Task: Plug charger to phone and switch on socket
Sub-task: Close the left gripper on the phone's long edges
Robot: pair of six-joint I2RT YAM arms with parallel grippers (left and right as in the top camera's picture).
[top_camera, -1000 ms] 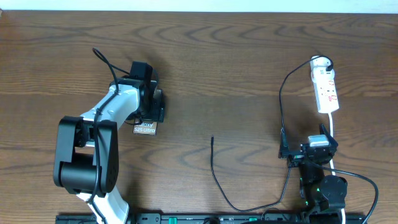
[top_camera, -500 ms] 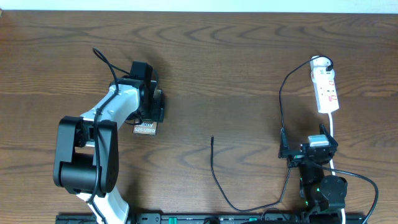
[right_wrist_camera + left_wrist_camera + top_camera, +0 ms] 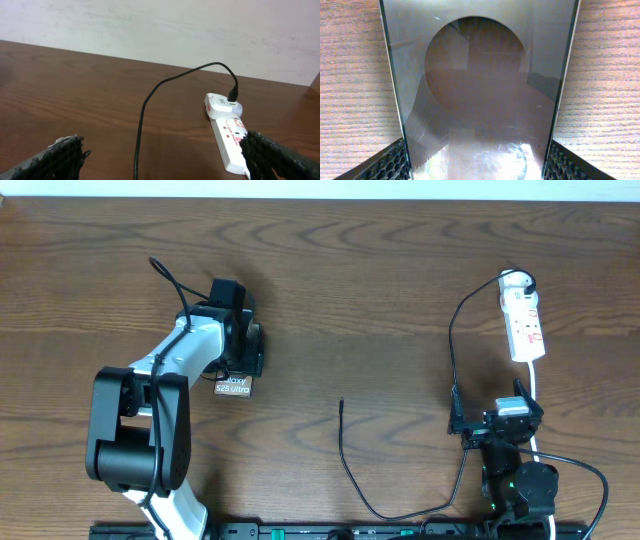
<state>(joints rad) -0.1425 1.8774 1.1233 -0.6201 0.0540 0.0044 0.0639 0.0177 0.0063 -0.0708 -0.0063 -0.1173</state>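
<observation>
Your left arm [image 3: 180,355] reaches from the lower left of the overhead view to left of centre, with the left gripper [image 3: 477,145] low over the phone [image 3: 233,386]. Its fingers [image 3: 390,165] straddle the phone's long edges, close against them; pinching or merely beside, I cannot tell. Your right arm [image 3: 520,480] sits folded at lower right, the right gripper [image 3: 165,145] spread wide and empty, facing the socket [image 3: 523,320] at upper right. The charger [image 3: 341,425] is plugged into the socket's far end. Its tip lies on the table [image 3: 400,260] at lower centre, well apart from the phone.
</observation>
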